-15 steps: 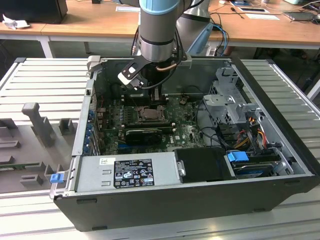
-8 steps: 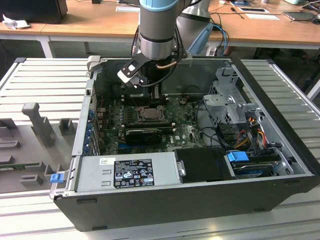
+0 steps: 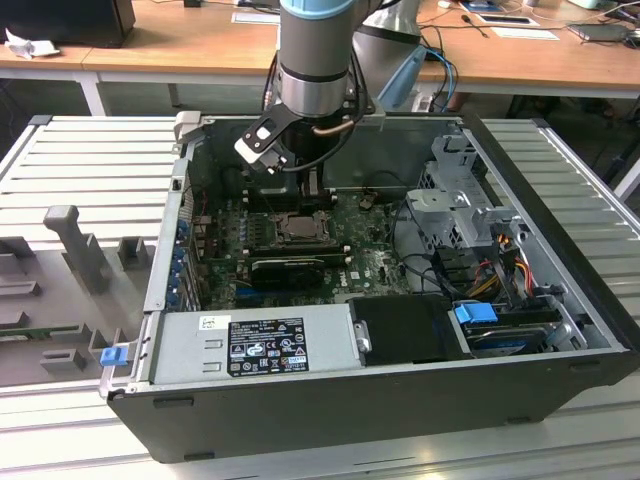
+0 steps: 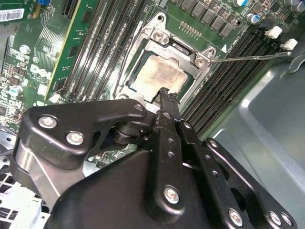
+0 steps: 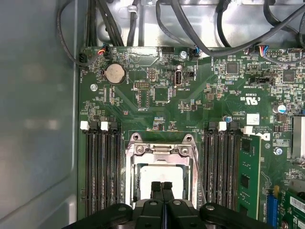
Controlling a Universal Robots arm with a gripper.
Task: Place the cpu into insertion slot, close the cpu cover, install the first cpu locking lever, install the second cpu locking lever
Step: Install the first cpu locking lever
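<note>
Cpu (image 5: 174, 174) sits in the insertion slot (image 3: 297, 225), in the far half of the open case (image 3: 400, 400), toward the exterior view's left. Cpu cover (image 5: 159, 149) lies flat over it, with the pale top showing through the window. Gripper (image 5: 161, 187) hovers just above the chip's edge, fingers pressed together, nothing held. A thin lever (image 4: 248, 57) juts away from the slot's corner, apparently unlatched. Judged step: first locking lever. That calls for pressing the wire down and tucking it under its catch, without scraping the circuit board (image 5: 157, 95).
</note>
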